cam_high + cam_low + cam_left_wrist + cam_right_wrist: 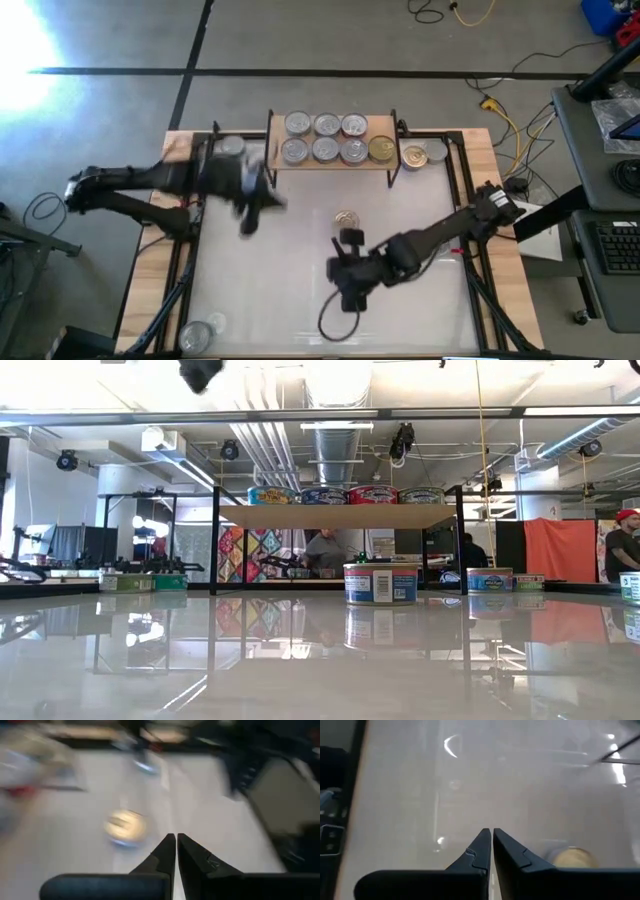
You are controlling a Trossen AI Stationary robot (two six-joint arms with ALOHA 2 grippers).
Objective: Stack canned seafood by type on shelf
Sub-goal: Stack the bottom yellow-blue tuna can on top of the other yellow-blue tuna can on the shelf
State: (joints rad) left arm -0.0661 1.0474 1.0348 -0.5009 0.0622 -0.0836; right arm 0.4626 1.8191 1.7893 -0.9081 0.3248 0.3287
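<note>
The left gripper (248,226) hangs with fingers pressed together, holding nothing; the gold-topped tin (346,219) stands alone on the white tabletop (280,290), ahead of its tips and well apart. The right gripper (345,298) is likewise closed and empty, near the same tin. The shelf (330,162) — light wood on thin black legs — carries seven tins (326,124) in two rows. Judged rigid, fairly light, smooth-sided and liable to slip: grip across the short round wall, not the flat lid.
</note>
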